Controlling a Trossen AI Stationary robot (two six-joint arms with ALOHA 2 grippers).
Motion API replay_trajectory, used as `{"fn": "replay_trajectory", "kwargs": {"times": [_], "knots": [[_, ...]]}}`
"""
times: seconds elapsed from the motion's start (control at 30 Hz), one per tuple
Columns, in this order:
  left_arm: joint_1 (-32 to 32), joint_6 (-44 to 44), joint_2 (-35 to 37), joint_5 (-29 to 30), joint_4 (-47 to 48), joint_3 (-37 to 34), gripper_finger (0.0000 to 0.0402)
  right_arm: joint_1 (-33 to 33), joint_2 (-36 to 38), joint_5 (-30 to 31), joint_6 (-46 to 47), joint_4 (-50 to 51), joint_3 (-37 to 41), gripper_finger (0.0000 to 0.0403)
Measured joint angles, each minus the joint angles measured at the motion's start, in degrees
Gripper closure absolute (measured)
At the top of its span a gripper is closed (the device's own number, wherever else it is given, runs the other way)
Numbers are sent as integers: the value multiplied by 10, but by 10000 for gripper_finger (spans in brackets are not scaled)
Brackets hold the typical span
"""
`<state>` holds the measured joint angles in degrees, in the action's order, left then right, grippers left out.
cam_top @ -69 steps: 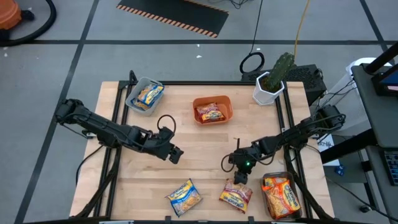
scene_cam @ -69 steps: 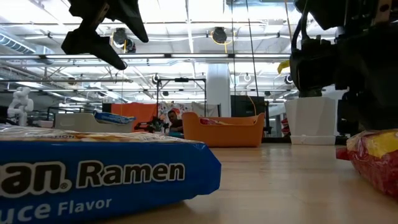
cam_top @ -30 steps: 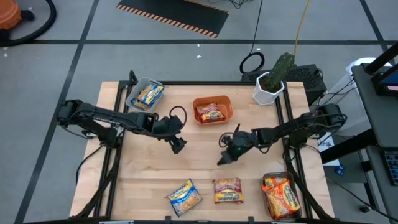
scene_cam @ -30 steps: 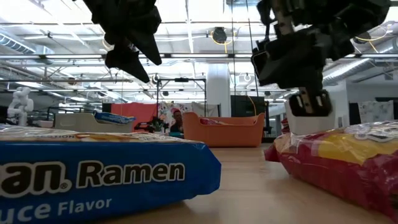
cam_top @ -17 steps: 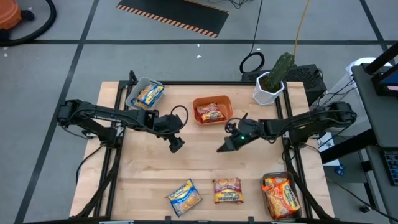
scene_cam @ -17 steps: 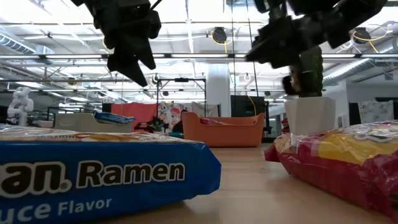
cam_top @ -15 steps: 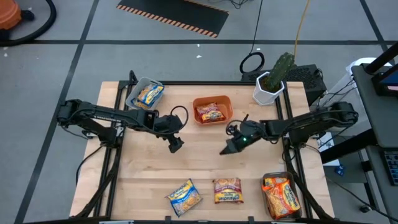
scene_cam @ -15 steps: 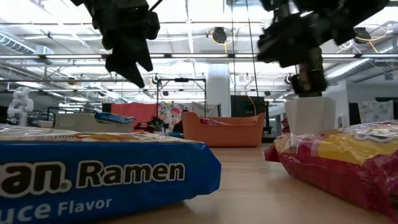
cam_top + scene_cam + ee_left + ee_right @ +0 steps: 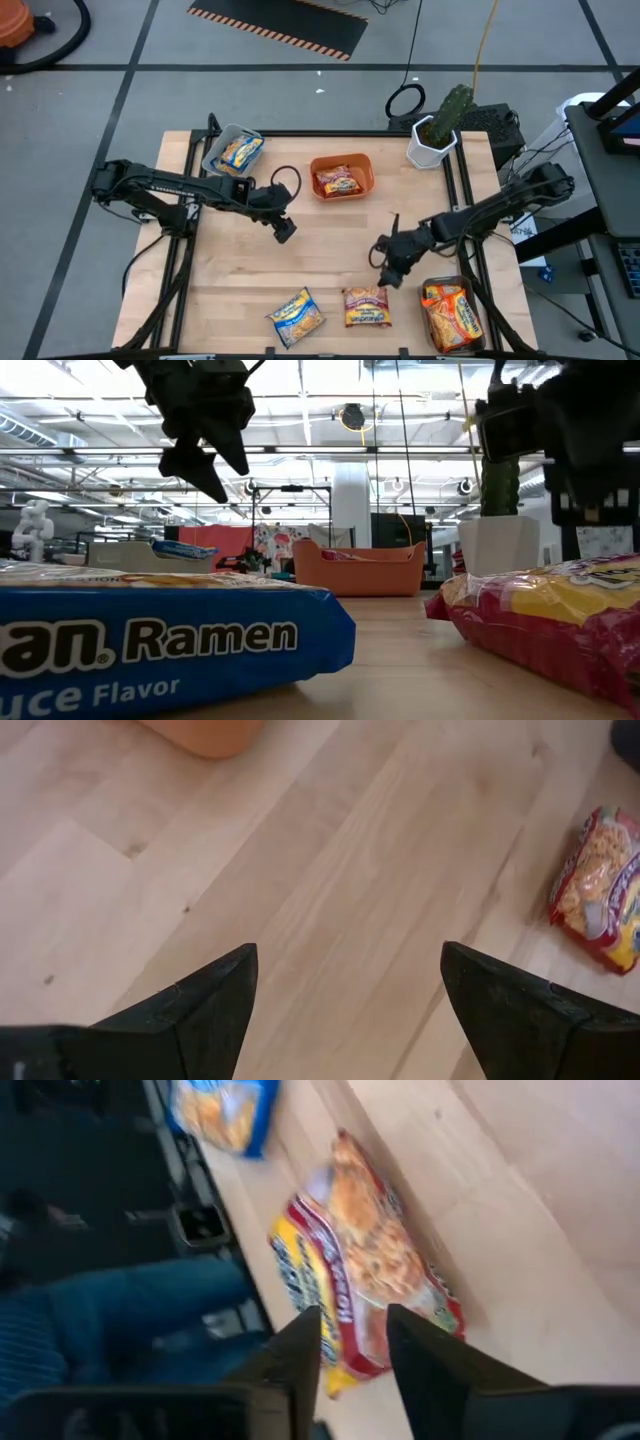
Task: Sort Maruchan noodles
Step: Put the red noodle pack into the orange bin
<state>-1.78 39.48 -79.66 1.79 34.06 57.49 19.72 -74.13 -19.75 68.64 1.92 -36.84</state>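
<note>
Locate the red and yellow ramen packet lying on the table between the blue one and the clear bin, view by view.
High view: red and yellow packet, near edge, below the right gripper.
Low view: right foreground.
Left wrist view: at the right edge.
Right wrist view: centre, beyond the fingers.
Shared landmark: the blue packet beside it.

Pale matt wooden table (image 9: pixel 330 240); glossy, crinkly (plastic-looking) noodle packets (image 9: pixel 366 306).
</note>
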Motion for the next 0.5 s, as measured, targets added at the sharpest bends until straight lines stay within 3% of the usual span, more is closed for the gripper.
{"fn": "replay_trajectory", "kwargs": {"times": [0.27,0.5], "knots": [[-27,74,0,15,-3,0,85,3,-56,-4,-111,-1,0,240],[-68,117,0,42,-4,0,85,-2,-84,-97,-201,-9,0,224]]}}
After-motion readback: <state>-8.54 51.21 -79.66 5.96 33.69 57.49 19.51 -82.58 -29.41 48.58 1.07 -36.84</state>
